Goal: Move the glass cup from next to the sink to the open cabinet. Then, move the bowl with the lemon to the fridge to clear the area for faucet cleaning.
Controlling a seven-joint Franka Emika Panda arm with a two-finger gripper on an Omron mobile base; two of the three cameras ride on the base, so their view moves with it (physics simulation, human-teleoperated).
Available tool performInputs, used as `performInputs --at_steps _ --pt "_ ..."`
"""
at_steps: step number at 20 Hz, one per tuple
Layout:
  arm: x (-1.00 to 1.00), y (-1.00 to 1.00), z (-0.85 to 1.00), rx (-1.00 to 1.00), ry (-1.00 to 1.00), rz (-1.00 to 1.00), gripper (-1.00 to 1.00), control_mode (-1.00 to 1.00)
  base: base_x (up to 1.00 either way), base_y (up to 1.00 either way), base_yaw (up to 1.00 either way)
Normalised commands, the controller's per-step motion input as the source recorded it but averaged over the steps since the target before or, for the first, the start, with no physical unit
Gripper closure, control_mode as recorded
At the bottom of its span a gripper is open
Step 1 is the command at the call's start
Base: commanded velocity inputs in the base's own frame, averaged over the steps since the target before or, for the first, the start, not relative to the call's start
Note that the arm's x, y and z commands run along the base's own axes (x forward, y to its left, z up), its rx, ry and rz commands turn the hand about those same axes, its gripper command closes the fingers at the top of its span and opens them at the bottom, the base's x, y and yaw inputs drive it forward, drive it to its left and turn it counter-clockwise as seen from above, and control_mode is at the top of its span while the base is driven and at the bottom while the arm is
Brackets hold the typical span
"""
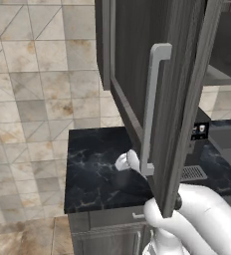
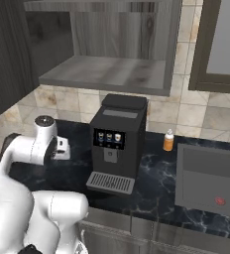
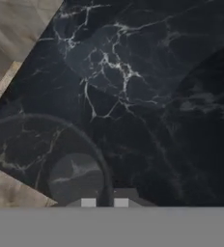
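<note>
closest to my hand camera is the gripper (image 3: 105, 202), its two finger tips pressed nearly together on the thin rim of the glass cup (image 3: 61, 159). i see one cup, clear glass, upright with its mouth up and its long axis vertical; i look down past the rim to its round base. it is held above the black marbled bench (image 3: 147, 96) close to the bench's left end, with the front edge and tiled floor just past it.

from the left base view the hand is low over the left front part of the bench (image 1: 92, 164), partly hidden behind the door of the open cabinet (image 1: 179, 99). that door swings out toward me, and its one pale bar handle (image 1: 152, 109) runs vertically.

in the right base view i count one black coffee machine (image 2: 116, 144) standing on the bench against the back wall, one small orange bottle (image 2: 169, 141) upright at the back edge to its right, and one sink (image 2: 208, 178) sunk into the bench at the right end, with a red mark on its floor. the open shelf (image 2: 107, 72) hangs above the machine.
</note>
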Motion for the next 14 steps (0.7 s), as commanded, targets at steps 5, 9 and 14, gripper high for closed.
performInputs --at_steps 5,9,14 --pt "-0.39 -0.40 1.00 0.00 -0.28 -0.18 1.00 -1.00 0.00 0.00 0.00" --pt "-0.40 -0.09 1.00 0.00 -0.22 -0.25 1.00 -1.00 0.00 0.00 0.00" --pt "-0.26 -0.01 1.00 0.00 -0.18 -0.31 1.00 -1.00 0.00 0.00 0.00"
